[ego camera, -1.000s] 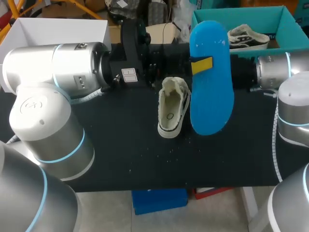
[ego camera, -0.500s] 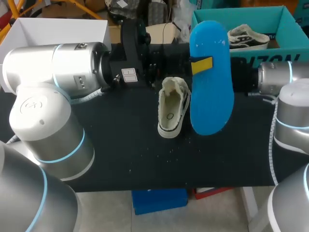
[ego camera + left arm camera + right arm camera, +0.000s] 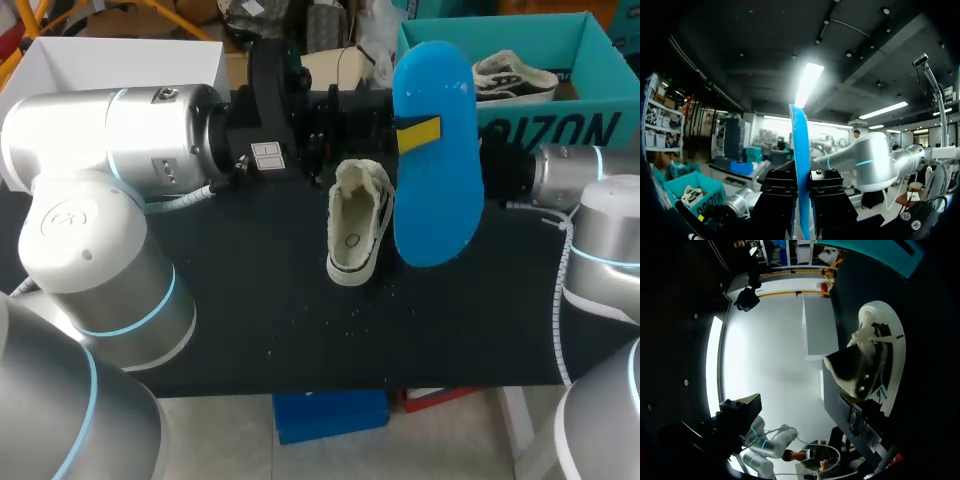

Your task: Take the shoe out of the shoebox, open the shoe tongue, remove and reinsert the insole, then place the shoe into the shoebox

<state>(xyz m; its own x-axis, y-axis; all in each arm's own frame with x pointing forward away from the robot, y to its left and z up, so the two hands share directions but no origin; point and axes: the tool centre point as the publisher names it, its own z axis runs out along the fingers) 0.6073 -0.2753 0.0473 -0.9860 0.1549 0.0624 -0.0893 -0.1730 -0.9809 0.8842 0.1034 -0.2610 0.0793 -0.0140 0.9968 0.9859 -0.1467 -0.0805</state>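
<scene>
The left arm [image 3: 110, 150] comes in from 9 o'clock and reaches across the back of the black worktop [image 3: 250, 300]. Its left tool [image 3: 412, 135] is clamped on a blue insole [image 3: 437, 200], which it holds upright and clear of the worktop, a little past the middle toward 3 o'clock. One yellow fingertip [image 3: 418, 135] lies flat against the face of the insole that looks toward the camera. In the left wrist view the insole is seen edge-on as a thin blue strip, with the black fingers pressed against it from both sides.

The white shoe [image 3: 357, 225] lies near the middle of the worktop, just at the insole's 9 o'clock side, opening upward. Its heel points toward 6 o'clock and its spread tongue toward 12. In the right wrist view the same shoe shows from the side, white sole rim outward and the dark inside open.

The right arm [image 3: 580, 175] enters from 3 o'clock. The black body of the right tool [image 3: 497, 165] runs in behind the insole's 3 o'clock edge, so I cannot tell how its fingers stand.

The teal shoebox [image 3: 545, 128] stands at the worktop's 1 o'clock corner, with a second white shoe [image 3: 515, 75] inside it. A white box [image 3: 120, 60] stands open at 11 o'clock, behind the left arm.
</scene>
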